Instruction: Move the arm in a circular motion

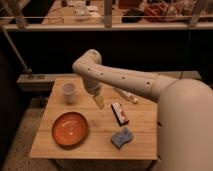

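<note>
So the arm (125,80) comes in from the camera's right, bends at a fat elbow over the far part of the table (90,147) and points down, with the end effector (100,101) hanging well above the wood. Can't tell how open it is, but nothing looks to be in it. White cup (68,93) is near it on the camera's left, orange bowl (70,129) is on the near side of it, and a red and black packet (119,113) is just beside it on the other side. My guess is the circle is underway, but one pose can't say how much loop is left
</note>
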`<action>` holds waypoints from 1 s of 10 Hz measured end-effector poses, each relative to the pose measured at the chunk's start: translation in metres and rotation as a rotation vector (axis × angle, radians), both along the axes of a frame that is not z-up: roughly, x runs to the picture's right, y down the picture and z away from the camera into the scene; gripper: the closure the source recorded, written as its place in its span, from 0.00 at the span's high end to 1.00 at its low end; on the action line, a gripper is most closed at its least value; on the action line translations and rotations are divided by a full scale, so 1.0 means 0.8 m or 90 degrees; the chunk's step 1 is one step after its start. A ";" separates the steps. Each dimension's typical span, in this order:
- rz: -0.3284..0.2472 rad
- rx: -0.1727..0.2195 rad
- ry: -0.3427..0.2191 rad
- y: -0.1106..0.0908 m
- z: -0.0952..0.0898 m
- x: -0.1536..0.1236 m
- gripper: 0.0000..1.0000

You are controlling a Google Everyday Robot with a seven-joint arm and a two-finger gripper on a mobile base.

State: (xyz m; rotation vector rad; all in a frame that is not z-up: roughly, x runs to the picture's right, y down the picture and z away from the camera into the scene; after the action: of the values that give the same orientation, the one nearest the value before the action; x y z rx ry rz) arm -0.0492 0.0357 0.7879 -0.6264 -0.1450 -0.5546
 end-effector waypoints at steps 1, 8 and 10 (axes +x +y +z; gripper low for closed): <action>0.009 0.007 -0.006 -0.019 0.012 -0.005 0.80; 0.210 0.045 0.099 -0.047 0.050 0.130 0.80; 0.285 0.050 0.155 -0.030 0.043 0.198 0.80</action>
State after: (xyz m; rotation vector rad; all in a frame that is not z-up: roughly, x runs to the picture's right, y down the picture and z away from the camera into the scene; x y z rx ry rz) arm 0.1090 0.0117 0.8221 -0.5582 -0.0304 -0.0499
